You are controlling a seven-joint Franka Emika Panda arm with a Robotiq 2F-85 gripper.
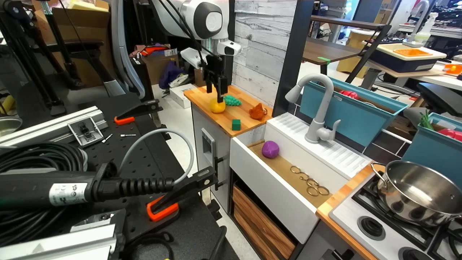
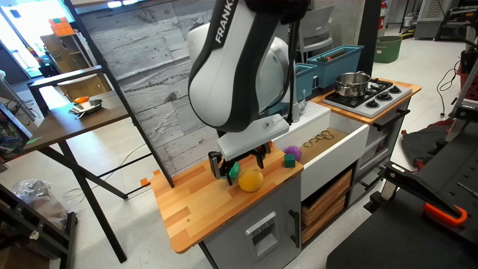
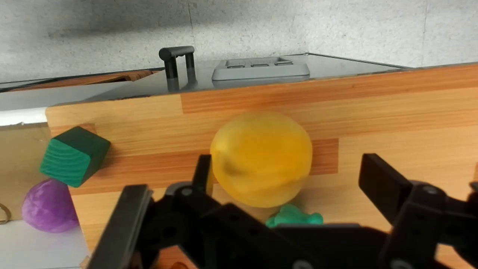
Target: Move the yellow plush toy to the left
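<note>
The yellow plush toy [image 1: 217, 105] is a rounded yellow lump on the wooden counter [image 1: 202, 94], near its front edge. It also shows in an exterior view [image 2: 251, 181] and in the wrist view [image 3: 261, 160]. My gripper [image 3: 287, 168] is open, with its fingers spread wide just above the counter. In the wrist view the toy lies between the fingers, close to the left finger and with a wide gap to the right one. In an exterior view the gripper [image 2: 245, 175] is right behind the toy. I cannot tell whether a finger touches it.
A green bumpy piece [image 1: 232, 100] lies right beside the toy, under the gripper. An orange toy [image 1: 257, 111] and a green cube [image 1: 236, 125] stand nearer the white sink [image 1: 274, 191], which holds a purple toy [image 1: 270, 149] and metal rings [image 1: 312, 182]. A grey wood-pattern wall [image 2: 160, 93] rises behind the counter.
</note>
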